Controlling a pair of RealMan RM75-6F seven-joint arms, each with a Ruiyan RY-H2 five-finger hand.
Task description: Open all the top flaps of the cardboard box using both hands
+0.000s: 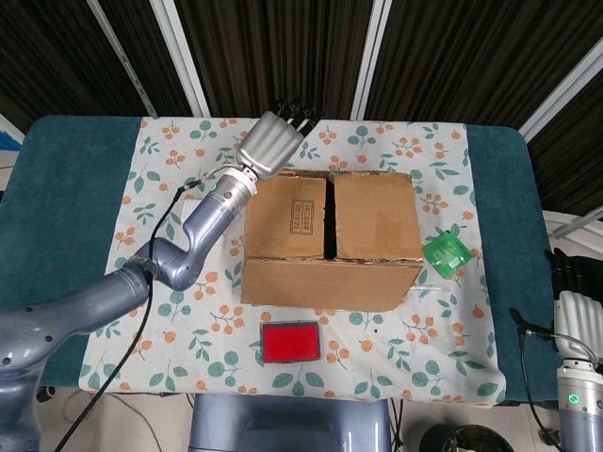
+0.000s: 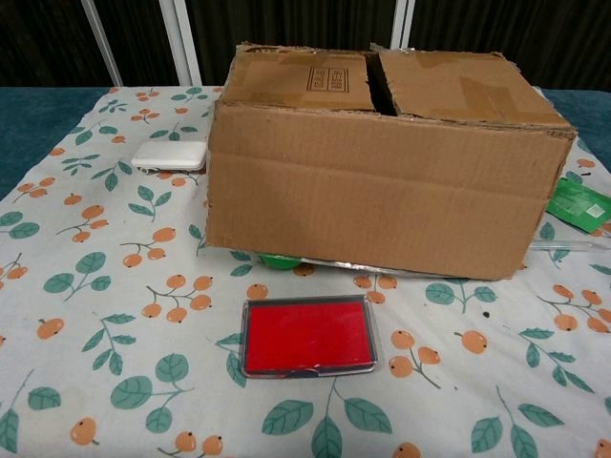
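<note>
Your left hand (image 1: 271, 143) hovers at the far left corner of the cardboard box (image 1: 330, 237), fingers half curled, holding nothing. The box sits mid-bench with its two inner flaps (image 1: 376, 215) lying flat. Your right hand (image 1: 575, 309) is low at the right edge; can't tell its grip.

A teal-topped table (image 1: 66, 217) carries a white cloth (image 1: 179, 363) printed with leaves and oranges. Behind stand dark slatted panels (image 1: 311, 52) crossed by white bars (image 1: 179, 56).
</note>
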